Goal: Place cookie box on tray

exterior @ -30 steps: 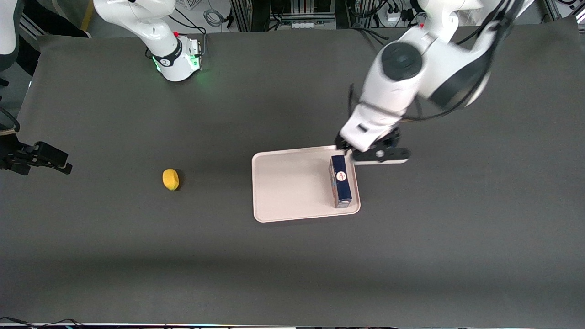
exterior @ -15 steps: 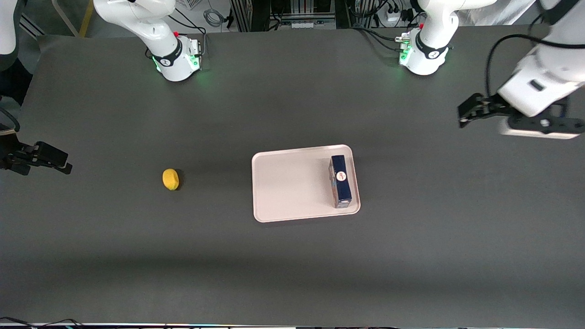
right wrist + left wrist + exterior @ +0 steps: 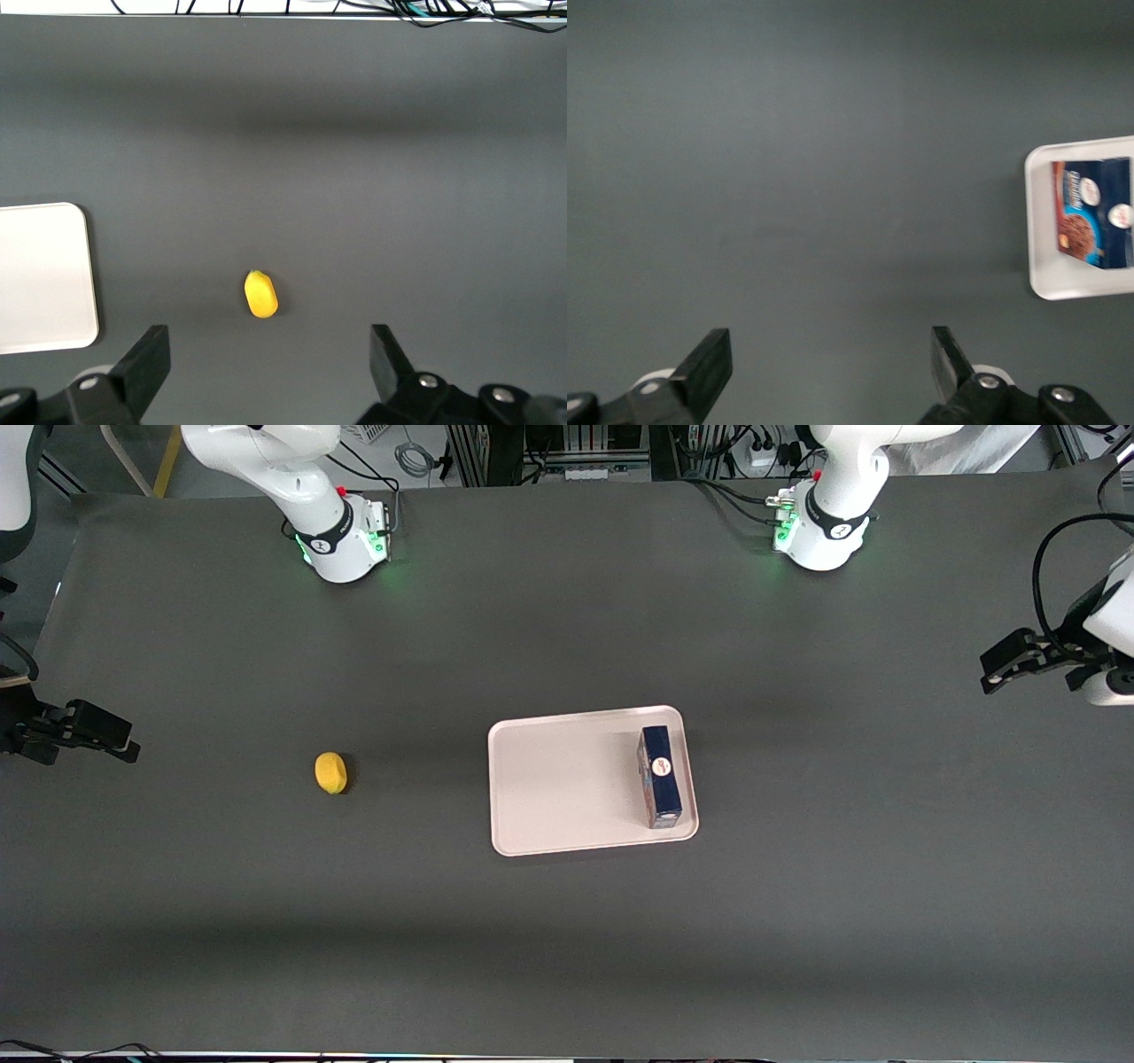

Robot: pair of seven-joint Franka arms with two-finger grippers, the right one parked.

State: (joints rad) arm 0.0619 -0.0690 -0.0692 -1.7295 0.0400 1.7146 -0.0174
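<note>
The dark blue cookie box rests on the pale pink tray, along the tray's short side toward the working arm's end, with a narrow blue side and a round white logo facing up. The left wrist view shows its cookie-picture face on the tray. My left gripper hovers over bare table, well away from the tray toward the working arm's end of the table. It is open, and only dark table shows between its fingers.
A small yellow lump lies on the dark table mat toward the parked arm's end, well away from the tray. The right wrist view also shows this lump and one end of the tray.
My left gripper has pulled away from the tray's edge by the box and swung off toward the working arm's end of the table. The cookie box and tray have stayed put.
</note>
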